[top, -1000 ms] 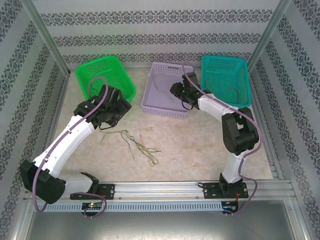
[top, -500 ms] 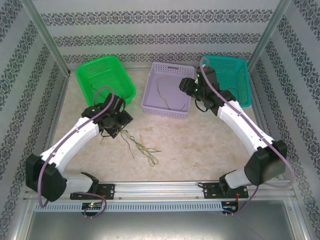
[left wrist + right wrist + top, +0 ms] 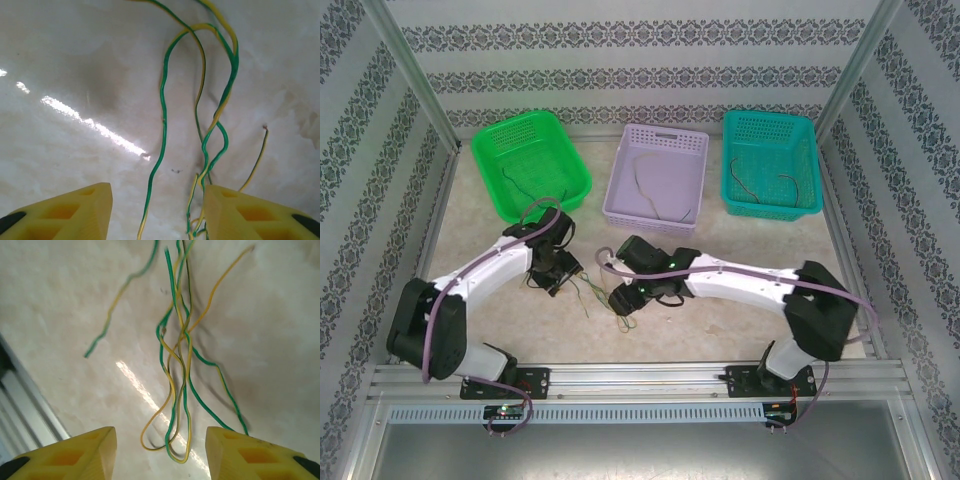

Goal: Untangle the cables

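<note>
cables now under left claw and right claw, both open, right newly off the purple basket

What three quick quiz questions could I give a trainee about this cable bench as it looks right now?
1. True or false: the left gripper and the right gripper both stand open over the tangled cables.
2. How many baskets have cable in them: A one, B two, C three?
3. Fill in: the middle basket is coloured ___.
Key: 1 true; 2 C, the green basket, the middle one and the teal basket; 3 purple.
</note>
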Action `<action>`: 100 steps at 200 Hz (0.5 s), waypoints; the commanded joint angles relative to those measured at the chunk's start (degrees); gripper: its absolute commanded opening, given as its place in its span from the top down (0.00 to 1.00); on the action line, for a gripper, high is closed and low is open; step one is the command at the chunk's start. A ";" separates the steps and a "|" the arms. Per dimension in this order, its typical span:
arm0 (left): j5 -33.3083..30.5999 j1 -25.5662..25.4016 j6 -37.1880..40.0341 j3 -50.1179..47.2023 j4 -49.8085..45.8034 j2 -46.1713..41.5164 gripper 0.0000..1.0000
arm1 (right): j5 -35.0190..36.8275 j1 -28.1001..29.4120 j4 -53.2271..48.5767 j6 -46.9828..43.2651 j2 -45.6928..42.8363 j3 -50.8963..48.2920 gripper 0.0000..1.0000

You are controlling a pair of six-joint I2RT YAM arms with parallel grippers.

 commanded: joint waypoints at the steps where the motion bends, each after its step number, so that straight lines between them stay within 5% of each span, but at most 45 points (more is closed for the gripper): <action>1: 4.51 0.29 2.16 -3.12 2.11 -0.98 0.51 | -2.46 -0.16 0.30 -1.75 3.86 1.11 0.48; 46: 9.58 -1.56 3.17 -8.96 9.54 -2.03 0.54 | 0.37 0.46 -0.09 -2.79 10.76 4.76 0.43; 100: 7.75 -4.46 5.23 -10.58 5.19 -0.46 0.55 | 0.94 0.55 0.21 -1.72 15.65 8.12 0.44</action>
